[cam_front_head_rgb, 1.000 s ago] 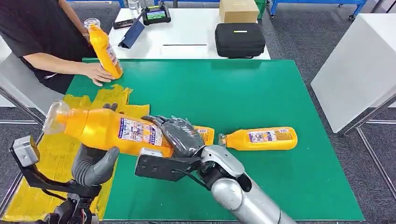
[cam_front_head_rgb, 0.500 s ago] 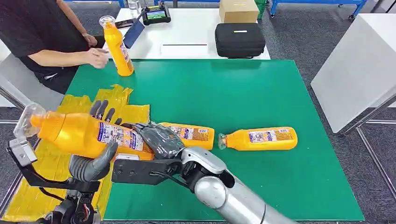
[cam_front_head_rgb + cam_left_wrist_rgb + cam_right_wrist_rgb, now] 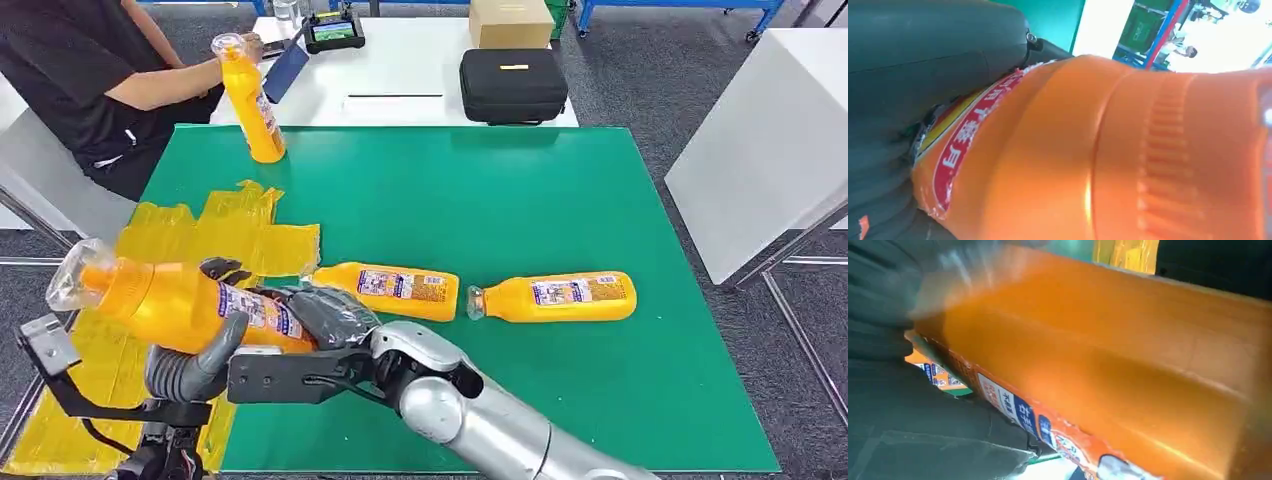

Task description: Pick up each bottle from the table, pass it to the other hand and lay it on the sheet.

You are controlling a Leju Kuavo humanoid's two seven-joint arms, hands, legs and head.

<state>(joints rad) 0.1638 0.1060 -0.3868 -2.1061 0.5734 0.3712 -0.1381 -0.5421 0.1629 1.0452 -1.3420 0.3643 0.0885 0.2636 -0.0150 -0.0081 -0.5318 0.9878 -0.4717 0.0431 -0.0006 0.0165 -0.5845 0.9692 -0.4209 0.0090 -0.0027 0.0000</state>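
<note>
The held orange bottle (image 3: 185,305) is hanging tilted over the near left part of the tabletop (image 3: 520,200), its clear cap pointing up and to the left above the crumpled yellow sheet (image 3: 215,235). Both hands are on it at once: the left hand (image 3: 190,365) is cupping it from below with its fingers (image 3: 222,271) curling up around the far side, and the right hand (image 3: 320,315) is wrapping its dark fingers (image 3: 300,303) over the base end by the label. In the left wrist view the same bottle (image 3: 1108,155) is lying pressed against the grey palm, and in the right wrist view its flat side (image 3: 1108,365) is sitting tight against the fingers.

Two more bottles are lying on their sides on the green mat: one (image 3: 388,290) just right of the sheet, the other (image 3: 555,297) further right, the two almost end to end. At the far left corner a fourth bottle (image 3: 250,98) is standing upright on its own. Beyond the mat, a black case (image 3: 513,85) and a cardboard box (image 3: 510,22) are sitting on a white table.
</note>
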